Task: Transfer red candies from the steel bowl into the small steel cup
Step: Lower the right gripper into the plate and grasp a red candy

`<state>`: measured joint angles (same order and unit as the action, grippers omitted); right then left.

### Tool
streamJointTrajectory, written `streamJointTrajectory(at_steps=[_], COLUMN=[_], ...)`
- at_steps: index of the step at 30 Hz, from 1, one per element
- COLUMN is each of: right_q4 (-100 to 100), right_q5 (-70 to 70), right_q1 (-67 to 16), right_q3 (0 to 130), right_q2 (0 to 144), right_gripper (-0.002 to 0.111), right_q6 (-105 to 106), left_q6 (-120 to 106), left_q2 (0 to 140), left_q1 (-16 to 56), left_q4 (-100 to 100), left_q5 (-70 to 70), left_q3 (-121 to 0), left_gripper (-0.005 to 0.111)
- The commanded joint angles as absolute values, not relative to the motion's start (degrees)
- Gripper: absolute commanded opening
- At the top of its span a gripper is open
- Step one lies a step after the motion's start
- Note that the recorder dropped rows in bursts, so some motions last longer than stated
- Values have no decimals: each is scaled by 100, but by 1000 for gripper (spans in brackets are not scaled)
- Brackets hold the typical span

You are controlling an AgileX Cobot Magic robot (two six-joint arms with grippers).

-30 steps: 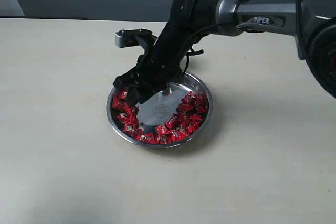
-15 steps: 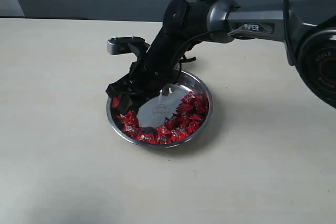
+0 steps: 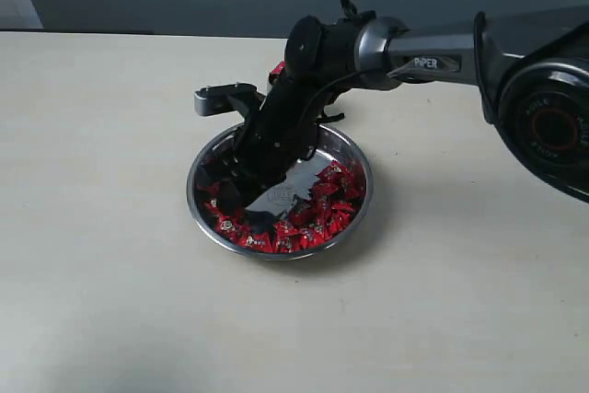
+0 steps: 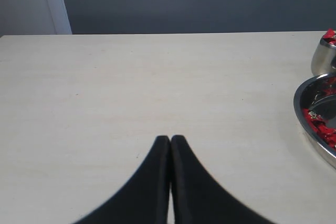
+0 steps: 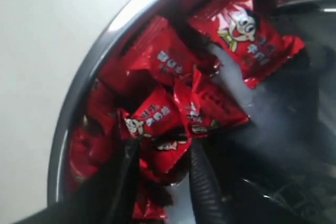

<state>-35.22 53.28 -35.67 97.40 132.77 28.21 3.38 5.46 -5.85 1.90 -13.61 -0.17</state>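
Pickup stage, by the look of it: R gripper [image 5: 164, 153] nose-down inside the steel bowl [image 5: 86, 80], tips in among the red candies [image 5: 157, 66] heaped against the rim. Fingers part-way apart, one wrapper lodged in the gap and seemingly touching both tips; can't confirm a firm clamp, so best treated as open around it, nothing lifted yet. More candies packed tight on both outer sides of the fingers and ahead of the tips, so a double pick or a snagged neighbour poss. Long axis of the straddled candy hard to read in the pile. Target, the small steel cup [image 4: 324, 59], just outside the bowl rim, back behind the R gripper's wrist and mostly hidden by that arm in the exterior view; already topped w/ a few red pieces. Coming move, as a guess: close, lift straight out, then swing back over the rim toward the cup. L gripper [image 4: 170, 139] fully closed, empty, over bare bench [image 4: 105, 77], bowl and cup well off to its side; R arm far nearer, so R's job.
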Motion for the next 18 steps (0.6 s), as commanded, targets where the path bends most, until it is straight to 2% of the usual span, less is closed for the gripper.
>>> streamJointTrajectory(at_steps=[1,4,6,9,18], right_q4=[-3505,-3505,-3505,-3446,-2124], right_q5=[5323,5323,5253,5209,5133], right_q1=[-3562,-3562,-3562,-3538,-3535], right_q3=[9733,9733,9733,9733,9747], right_q2=[13341,13352,13314,13191,12469], right_gripper=[32,24,12,-1,-1], right_q6=[2843,2843,2843,2843,2635], left_q6=[350,350,350,350,350], left_q2=[507,507,507,507,507], left_q1=[-556,-556,-556,-556,-556], left_q4=[228,228,228,228,228], left_q5=[-1337,-1337,-1337,-1337,-1337], left_q3=[0,0,0,0,0], left_gripper=[0,0,0,0,0])
